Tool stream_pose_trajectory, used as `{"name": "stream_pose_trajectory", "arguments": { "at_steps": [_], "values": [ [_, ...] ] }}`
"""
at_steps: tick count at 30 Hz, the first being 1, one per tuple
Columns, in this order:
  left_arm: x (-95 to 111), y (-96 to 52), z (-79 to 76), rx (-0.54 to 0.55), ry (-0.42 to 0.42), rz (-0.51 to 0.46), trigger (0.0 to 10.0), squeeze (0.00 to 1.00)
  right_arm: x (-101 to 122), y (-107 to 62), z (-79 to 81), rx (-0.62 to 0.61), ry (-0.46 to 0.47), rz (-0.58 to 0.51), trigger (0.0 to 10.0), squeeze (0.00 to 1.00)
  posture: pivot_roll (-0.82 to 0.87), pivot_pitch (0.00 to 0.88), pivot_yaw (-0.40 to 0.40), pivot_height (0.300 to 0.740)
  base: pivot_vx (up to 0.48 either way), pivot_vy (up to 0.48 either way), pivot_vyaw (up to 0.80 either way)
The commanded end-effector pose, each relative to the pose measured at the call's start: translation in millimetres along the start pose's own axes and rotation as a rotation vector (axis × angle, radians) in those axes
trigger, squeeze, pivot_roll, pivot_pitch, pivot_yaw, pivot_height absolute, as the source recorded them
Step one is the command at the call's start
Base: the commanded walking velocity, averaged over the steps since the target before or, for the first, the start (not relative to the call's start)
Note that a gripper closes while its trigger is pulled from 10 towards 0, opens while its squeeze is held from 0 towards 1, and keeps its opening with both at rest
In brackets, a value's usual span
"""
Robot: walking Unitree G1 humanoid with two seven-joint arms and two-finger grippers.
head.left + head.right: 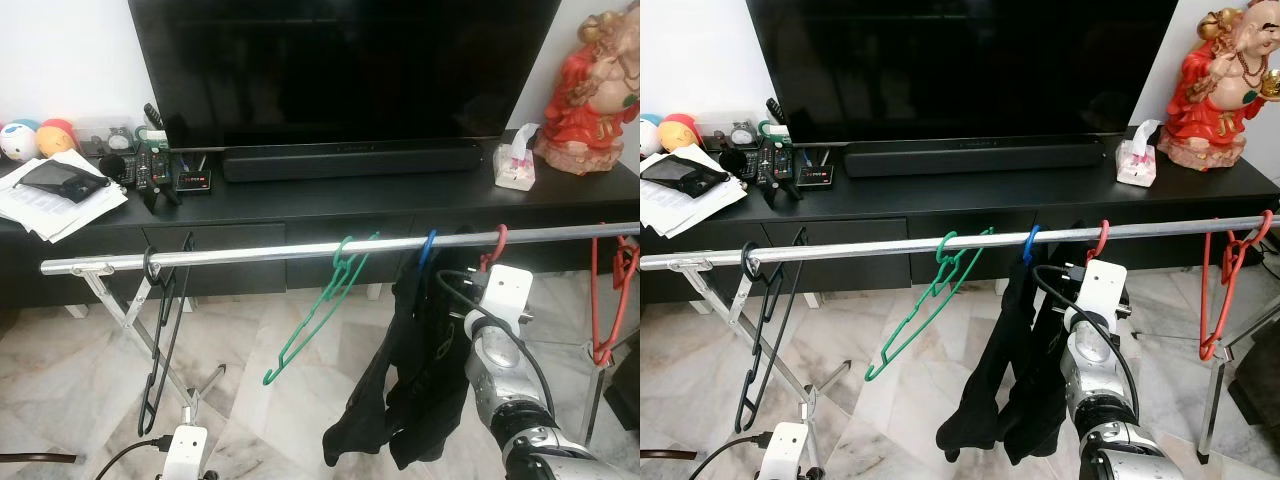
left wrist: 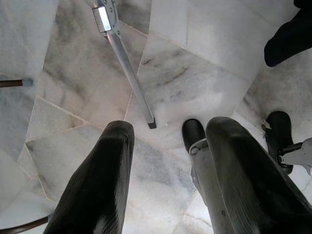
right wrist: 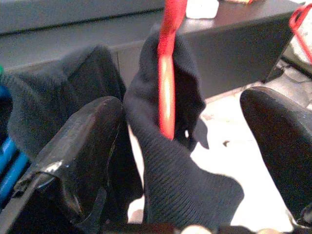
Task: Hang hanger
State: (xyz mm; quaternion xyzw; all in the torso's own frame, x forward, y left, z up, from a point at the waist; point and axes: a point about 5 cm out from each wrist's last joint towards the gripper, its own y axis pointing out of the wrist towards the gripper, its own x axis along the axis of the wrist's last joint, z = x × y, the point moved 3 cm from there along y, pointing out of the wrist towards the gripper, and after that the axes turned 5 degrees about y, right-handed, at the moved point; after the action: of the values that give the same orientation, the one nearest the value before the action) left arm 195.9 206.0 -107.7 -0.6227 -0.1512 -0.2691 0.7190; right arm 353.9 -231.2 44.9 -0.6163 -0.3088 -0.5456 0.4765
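Observation:
A silver rail [image 1: 260, 253] runs across in front of me. On it hang a black hanger [image 1: 160, 330], a green hanger [image 1: 320, 320], a blue hanger [image 1: 428, 246] and a red hanger [image 1: 497, 243]. Black clothing [image 1: 400, 400] drapes from the blue and red ones. Another red hanger [image 1: 603, 300] hangs bare at the far right. My right arm [image 1: 500, 310] is raised just below the rail. Its gripper [image 3: 185, 146] is open, with the red hanger [image 3: 167, 87] and its dark cloth [image 3: 170, 161] between the fingers. My left gripper [image 2: 165, 146] hangs low and open, pointing at the floor.
Behind the rail stands a black TV cabinet [image 1: 330, 200] with a soundbar, tissue box [image 1: 516, 165], red figurine [image 1: 590, 90] and papers [image 1: 60, 195]. The rack's slanted legs [image 1: 130, 320] reach the marble floor [image 1: 280, 420] at my left. The rack's black foot [image 2: 194, 134] is below.

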Motion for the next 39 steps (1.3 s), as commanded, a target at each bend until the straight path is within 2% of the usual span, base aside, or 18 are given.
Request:
{"name": "stream_pose_trajectory", "arguments": {
  "at_steps": [1,3,4,5,7,17,39],
  "values": [
    [-6,-1.0,1.2,-0.001,0.014,0.02,10.0,0.0,-5,0.5,2.0,0.008,0.011,0.048,10.0,0.0,-0.1,0.0,-0.021,0.74,0.0,0.0,0.0],
    [-6,-1.0,0.8,-0.003,0.014,0.021,10.0,0.0,-7,0.3,4.0,0.02,0.015,0.063,10.0,0.0,-0.1,0.0,-0.02,0.74,0.0,0.0,0.0],
    [-7,-1.0,0.2,-0.006,0.014,0.024,10.0,0.0,-9,-0.2,5.7,0.028,0.014,0.069,7.3,0.0,-0.1,0.0,-0.02,0.74,0.0,0.0,0.0],
    [-7,-0.9,-0.5,-0.009,0.016,0.026,10.0,0.0,-12,-1.2,7.0,0.031,0.028,0.079,0.3,0.0,-0.1,0.0,-0.02,0.74,0.0,0.0,0.0],
    [-7,-0.9,-0.9,-0.01,0.016,0.026,10.0,0.0,-14,-2.1,8.6,0.037,0.034,0.084,0.0,0.0,-0.1,0.0,-0.02,0.74,0.0,0.0,0.0],
    [-8,-1.0,-1.9,-0.012,0.013,0.029,10.0,0.0,-13,-2.3,11.0,0.043,0.045,0.082,0.0,0.0,-0.1,0.0,-0.024,0.74,0.0,0.0,0.0],
    [-12,-1.7,-3.0,-0.031,0.005,0.046,10.0,0.0,-21,-4.1,1.6,-0.026,0.036,0.112,0.0,0.0,-0.09,0.0,-0.023,0.74,0.0,0.0,0.0]
  ]
}}
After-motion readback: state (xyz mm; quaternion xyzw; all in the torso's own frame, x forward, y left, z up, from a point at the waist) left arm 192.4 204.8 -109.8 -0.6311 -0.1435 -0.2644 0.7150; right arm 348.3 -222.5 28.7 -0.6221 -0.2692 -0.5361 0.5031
